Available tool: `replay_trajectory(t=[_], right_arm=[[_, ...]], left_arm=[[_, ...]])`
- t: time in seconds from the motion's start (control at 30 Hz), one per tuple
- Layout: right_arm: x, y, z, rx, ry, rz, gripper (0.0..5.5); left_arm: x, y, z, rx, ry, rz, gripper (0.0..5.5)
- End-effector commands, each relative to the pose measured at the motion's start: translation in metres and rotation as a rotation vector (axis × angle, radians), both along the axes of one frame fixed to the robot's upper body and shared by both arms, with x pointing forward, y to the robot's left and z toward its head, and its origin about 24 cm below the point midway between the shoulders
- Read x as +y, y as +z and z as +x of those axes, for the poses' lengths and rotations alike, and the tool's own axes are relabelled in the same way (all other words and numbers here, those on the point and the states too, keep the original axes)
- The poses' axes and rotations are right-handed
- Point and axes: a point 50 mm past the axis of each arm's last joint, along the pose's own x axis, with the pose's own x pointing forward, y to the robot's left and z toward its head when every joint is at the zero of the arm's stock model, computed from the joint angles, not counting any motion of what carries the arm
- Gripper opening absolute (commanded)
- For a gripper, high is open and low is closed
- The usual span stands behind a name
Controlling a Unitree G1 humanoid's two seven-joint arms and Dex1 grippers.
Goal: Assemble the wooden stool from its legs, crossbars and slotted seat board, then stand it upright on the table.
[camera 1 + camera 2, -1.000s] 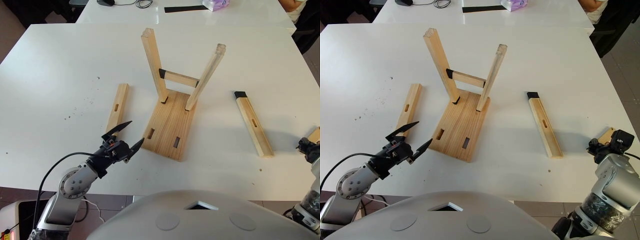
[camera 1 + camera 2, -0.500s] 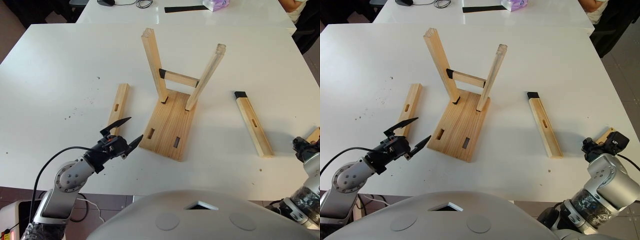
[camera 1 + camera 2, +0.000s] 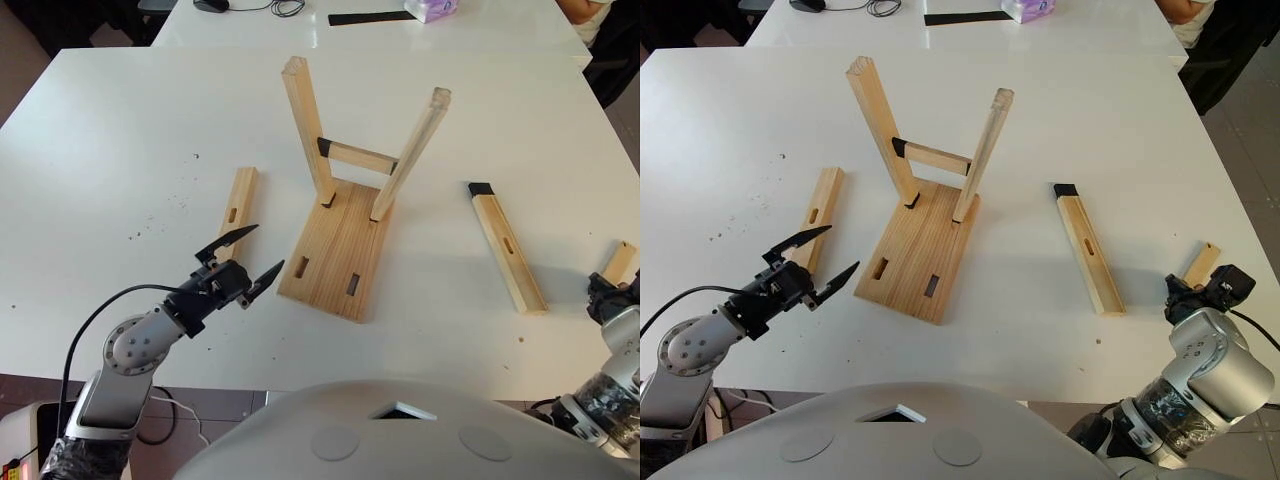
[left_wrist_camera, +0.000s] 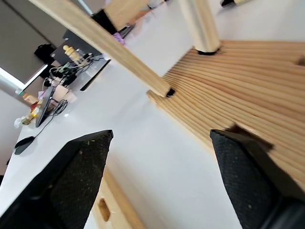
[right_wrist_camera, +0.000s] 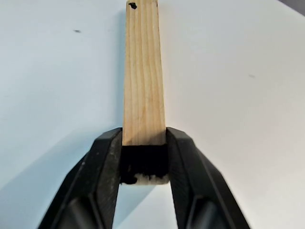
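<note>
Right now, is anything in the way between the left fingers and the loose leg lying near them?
Nothing visible. The open left fingers hover at the loose leg's near end; the seat board lies off to their right.

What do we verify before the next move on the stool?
1. Right tool shut on the short bar: ok.
2. Left tool open, holding nothing: ok.
3. Two near slots in the board empty: ok.
4. Standing legs fully seated in the board: cannot tell.
5. Loose left leg and loose right leg lying flat, nothing on them: ok.
6. All four legs fitted: not ok, two fitted.
</note>
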Motion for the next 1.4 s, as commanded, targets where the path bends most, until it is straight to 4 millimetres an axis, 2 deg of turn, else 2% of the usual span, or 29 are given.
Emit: replay_trajectory(t=[0.03, 0.17, 0.23, 0.3, 0.37, 0.43, 0.53, 0.6, 0.67, 0.83, 0.97, 1.23, 1.4], right_arm=[[0.008, 0.023, 0.032, -0.148, 0.166, -0.066, 1.31], [0.021, 0.056, 0.060, -0.374, 0.315, -0.114, 1.31], [0.028, 0.086, 0.075, -0.547, 0.415, -0.151, 1.31], [0.041, 0.124, 0.090, -0.773, 0.561, -0.146, 1.31], [0.059, 0.162, 0.097, -0.977, 0.752, -0.086, 1.31], [0.080, 0.191, 0.097, -1.105, 0.993, 0.016, 1.31], [0.102, 0.209, 0.092, -1.140, 1.323, 0.139, 1.31], [0.113, 0.213, 0.088, -1.102, 1.502, 0.199, 1.31], [0.122, 0.215, 0.085, -1.059, 1.639, 0.240, 1.31], [0.139, 0.210, 0.085, -0.958, 1.841, 0.363, 1.31], [0.144, 0.202, 0.084, -0.903, 1.926, 0.449, 1.31], [0.148, 0.190, 0.068, -0.790, 2.066, 0.605, 1.31], [0.151, 0.181, 0.070, -0.752, 2.069, 0.624, 1.31]], left_arm=[[0.006, 0.020, 0.016, -0.032, 0.072, -0.146, 3.79], [0.014, 0.053, 0.034, -0.083, 0.147, -0.348, 3.79], [0.019, 0.076, 0.046, -0.117, 0.174, -0.449, 3.79], [0.021, 0.100, 0.054, -0.143, 0.160, -0.538, 3.79], [0.014, 0.122, 0.061, -0.150, 0.100, -0.610, 3.79], [0.003, 0.140, 0.067, -0.130, 0.021, -0.692, 3.79], [-0.023, 0.155, 0.074, -0.043, -0.107, -0.798, 3.79], [-0.041, 0.158, 0.075, 0.035, -0.191, -0.843, 3.79], [-0.054, 0.160, 0.073, 0.089, -0.255, -0.845, 4.05], [-0.081, 0.165, 0.057, 0.197, -0.466, -0.830, 4.63], [-0.089, 0.164, 0.048, 0.272, -0.598, -0.835, 4.68], [-0.094, 0.168, 0.053, 0.299, -0.653, -0.883, 4.68], [-0.096, 0.169, 0.048, 0.305, -0.707, -0.860, 4.68]])
